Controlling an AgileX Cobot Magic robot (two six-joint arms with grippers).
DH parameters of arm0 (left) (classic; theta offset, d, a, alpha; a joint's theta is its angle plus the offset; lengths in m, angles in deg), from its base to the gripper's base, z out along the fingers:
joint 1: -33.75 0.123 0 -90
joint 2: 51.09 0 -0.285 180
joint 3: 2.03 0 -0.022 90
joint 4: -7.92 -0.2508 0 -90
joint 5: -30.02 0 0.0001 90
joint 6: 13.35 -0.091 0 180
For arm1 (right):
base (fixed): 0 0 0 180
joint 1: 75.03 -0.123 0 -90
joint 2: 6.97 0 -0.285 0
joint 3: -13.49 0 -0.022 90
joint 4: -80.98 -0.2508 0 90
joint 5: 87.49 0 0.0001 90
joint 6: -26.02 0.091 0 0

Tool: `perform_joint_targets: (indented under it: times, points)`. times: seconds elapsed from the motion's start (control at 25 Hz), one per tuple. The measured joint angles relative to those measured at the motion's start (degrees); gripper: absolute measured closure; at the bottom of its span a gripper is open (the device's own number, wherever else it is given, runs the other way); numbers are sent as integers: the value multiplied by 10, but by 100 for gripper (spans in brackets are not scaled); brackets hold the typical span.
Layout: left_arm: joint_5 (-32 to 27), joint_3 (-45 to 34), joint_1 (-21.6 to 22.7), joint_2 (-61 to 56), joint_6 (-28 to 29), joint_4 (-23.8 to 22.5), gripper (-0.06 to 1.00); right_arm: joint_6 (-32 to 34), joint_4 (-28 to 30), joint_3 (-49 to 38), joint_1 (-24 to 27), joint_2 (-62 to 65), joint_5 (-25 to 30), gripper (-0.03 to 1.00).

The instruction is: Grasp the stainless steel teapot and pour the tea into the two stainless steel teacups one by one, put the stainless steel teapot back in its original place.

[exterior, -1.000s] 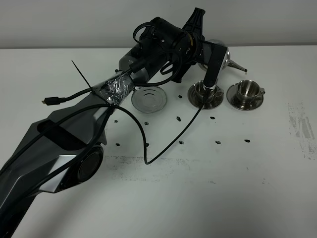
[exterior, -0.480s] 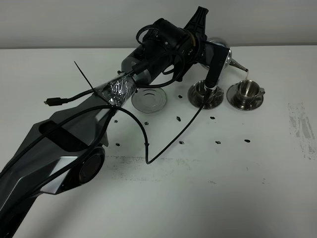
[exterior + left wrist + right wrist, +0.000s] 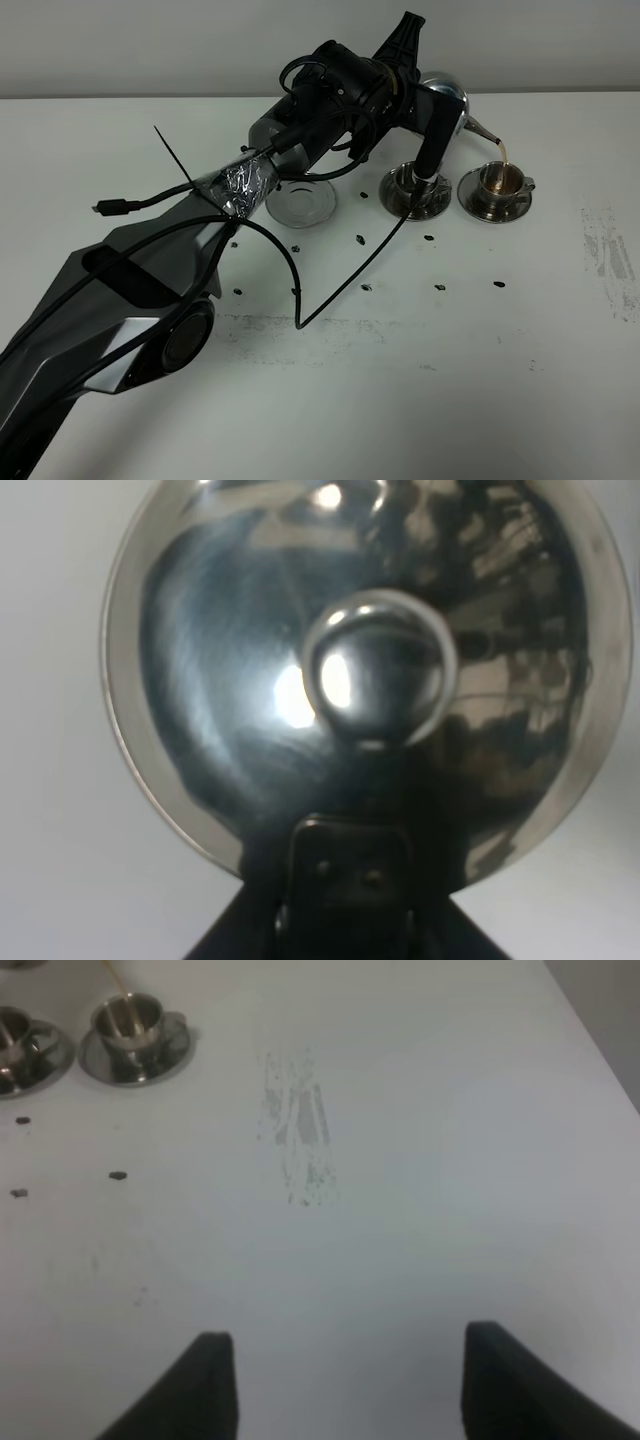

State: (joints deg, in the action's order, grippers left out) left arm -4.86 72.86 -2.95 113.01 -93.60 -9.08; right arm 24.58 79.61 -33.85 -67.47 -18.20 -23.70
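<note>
My left gripper (image 3: 436,125) is shut on the loop handle of the stainless steel teapot (image 3: 447,98) and holds it tilted above the two teacups. A thin stream of tea (image 3: 504,151) runs from the spout into the right teacup (image 3: 500,180), which holds brownish liquid. The left teacup (image 3: 412,186) stands on its saucer, partly hidden behind a gripper finger. The empty round glass dish (image 3: 300,200) lies left of the cups. In the left wrist view the teapot's knobbed lid (image 3: 378,670) fills the frame above the gripper (image 3: 348,880). My right gripper (image 3: 350,1385) is open and empty over bare table.
A loose black cable (image 3: 350,280) hangs from the left arm (image 3: 150,290) across the table in front of the dish. Small dark marks (image 3: 440,287) dot the white table (image 3: 480,380). The right wrist view shows both cups far off, the right one (image 3: 128,1022) with tea running in.
The left gripper has tipped the teapot further towards the right teacup. A tea stream now runs from the spout, and the cup shows brown liquid. The right gripper's motion cannot be told.
</note>
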Motion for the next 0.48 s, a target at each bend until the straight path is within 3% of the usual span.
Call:
perform_joint_targets:
  times: [0.48]
  points:
    - [2, -2, -6, 5, -9, -16, 77, 0, 0, 0, 0, 0, 0, 48]
